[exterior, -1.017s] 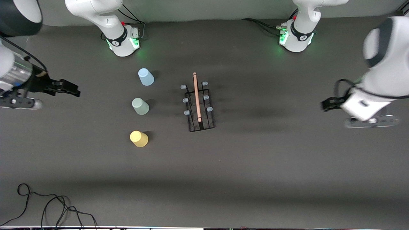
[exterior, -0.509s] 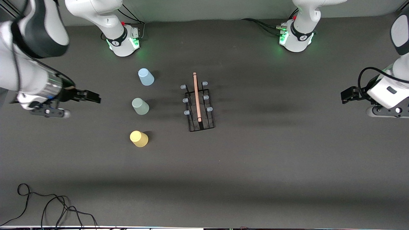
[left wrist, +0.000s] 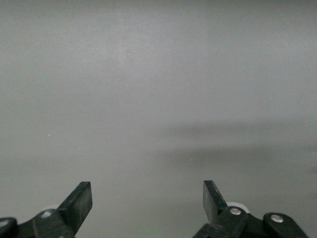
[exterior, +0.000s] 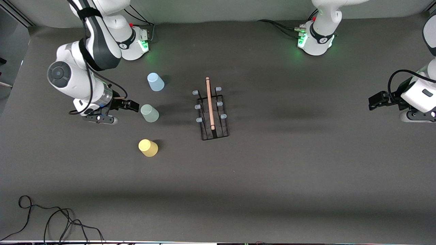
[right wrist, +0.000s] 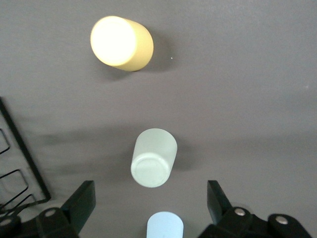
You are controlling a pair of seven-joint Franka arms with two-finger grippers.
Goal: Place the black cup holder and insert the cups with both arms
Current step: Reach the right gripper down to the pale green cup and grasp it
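Black rack (exterior: 212, 114) standing mid-counter, wooden handle (exterior: 209, 103) running lengthwise from the arms' bases toward the front camera, pegs bare. Three cups upside down in a row toward the right arm's end of the counter: blue cup (exterior: 155, 82) nearest the bases, grey-green cup (exterior: 150, 113) in the middle, yellow cup (exterior: 148, 147) nearest the camera. Right gripper (exterior: 131, 105) still well above the grey-green cup, fingers spread wide and empty, pointing at it; in the right wrist view that cup (right wrist: 154, 157) sitting centred ahead of the gap. Clearly the nearer arm for any cup. Left gripper (exterior: 375, 101) waiting at its own end of the counter, well apart from the rack, fingers (left wrist: 79, 203) released over bare counter (left wrist: 158, 99). Compared with a second ago: right gripper come down and inward toward the cup; left gripper drawn slightly outward.
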